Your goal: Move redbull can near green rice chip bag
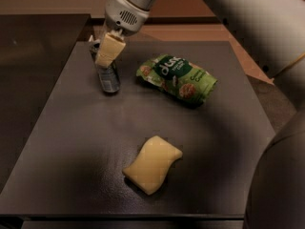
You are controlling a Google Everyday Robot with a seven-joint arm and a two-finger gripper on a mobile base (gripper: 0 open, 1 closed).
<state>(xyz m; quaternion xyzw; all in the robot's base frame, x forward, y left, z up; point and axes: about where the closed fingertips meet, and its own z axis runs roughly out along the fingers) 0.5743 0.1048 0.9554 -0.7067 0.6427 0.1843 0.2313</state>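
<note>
The redbull can (109, 76) is tilted, its top held between my gripper's (103, 49) cream-coloured fingers (110, 49), its base just over the dark table (86, 142). The gripper is shut on the can at the upper left of the table. The green rice chip bag (177, 77) lies flat to the right of the can, a short gap between them.
A pale yellow wavy sponge (152, 163) lies near the table's front middle. My white arm (248, 18) crosses the upper right of the view and its bulk fills the right edge. A second dark surface (38, 37) lies to the far left.
</note>
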